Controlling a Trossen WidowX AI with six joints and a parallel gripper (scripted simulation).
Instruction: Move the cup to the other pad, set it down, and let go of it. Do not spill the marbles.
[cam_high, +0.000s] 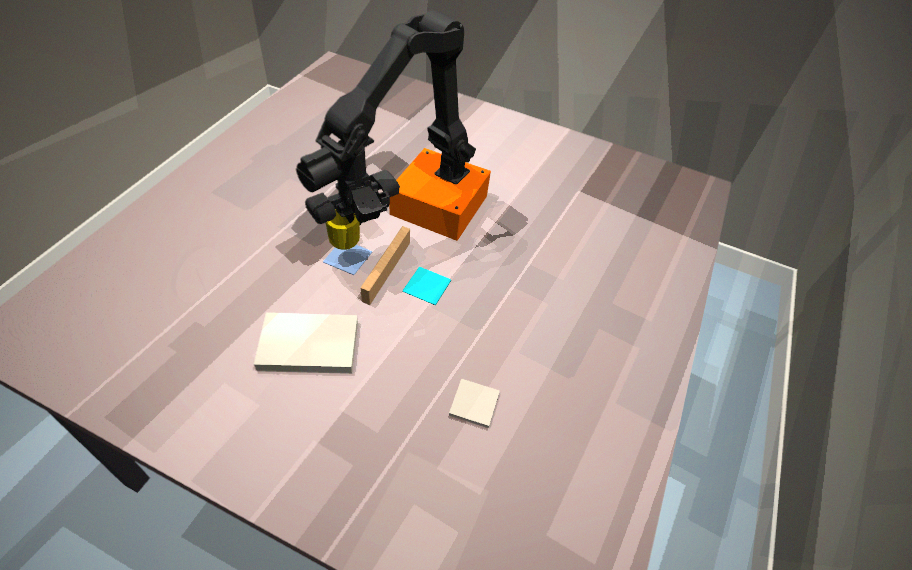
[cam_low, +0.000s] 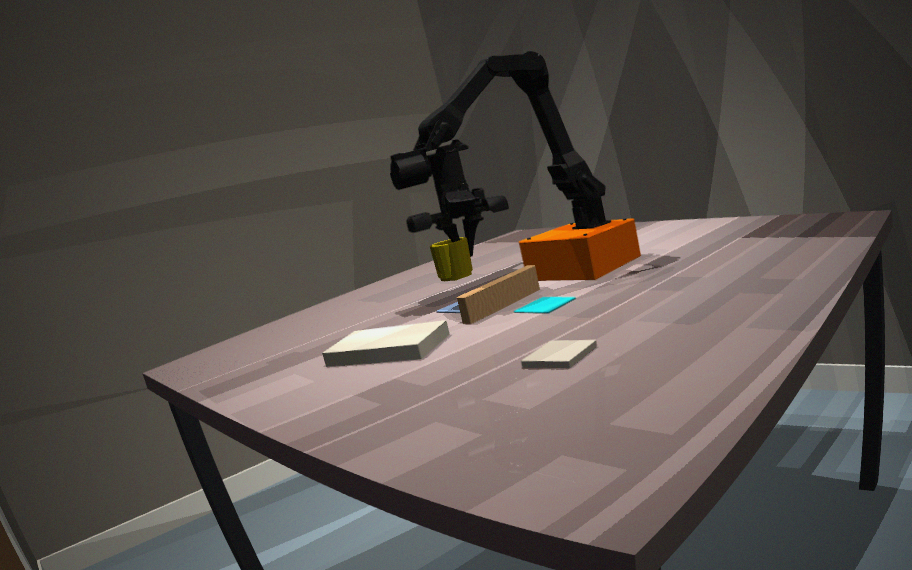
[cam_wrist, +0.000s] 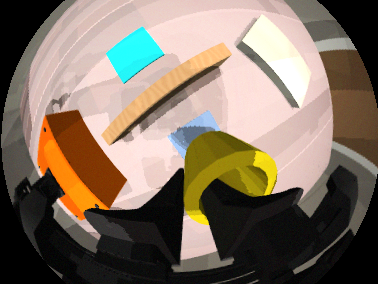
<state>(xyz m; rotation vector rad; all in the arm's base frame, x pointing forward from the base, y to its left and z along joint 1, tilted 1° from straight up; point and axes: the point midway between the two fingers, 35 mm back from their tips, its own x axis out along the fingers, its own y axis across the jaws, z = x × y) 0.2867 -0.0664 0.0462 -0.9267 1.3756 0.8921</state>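
Note:
The yellow cup (cam_high: 343, 233) (cam_low: 451, 260) (cam_wrist: 215, 150) hangs in the air a little above the blue pad (cam_high: 334, 260) (cam_low: 447, 309) (cam_wrist: 208, 120), and its shadow falls on that pad. It is close to upright, with a slight lean in the exterior view. My gripper (cam_low: 463, 246) (cam_wrist: 189, 171) is shut on the cup's wall, one finger inside the cup and one outside. No marbles show; the cup's inside is partly hidden by the finger. The cyan pad (cam_high: 427, 285) (cam_low: 544, 305) (cam_wrist: 135, 54) lies bare across the wooden bar.
The wooden bar (cam_high: 386, 265) (cam_low: 499, 294) (cam_wrist: 167, 90) stands between the two pads. The orange base box (cam_high: 430, 198) (cam_low: 581, 252) (cam_wrist: 85, 155) is behind them. A large cream slab (cam_high: 308, 339) (cam_low: 386, 341) (cam_wrist: 277, 57) and a small cream tile (cam_high: 474, 401) (cam_low: 559, 352) lie farther forward.

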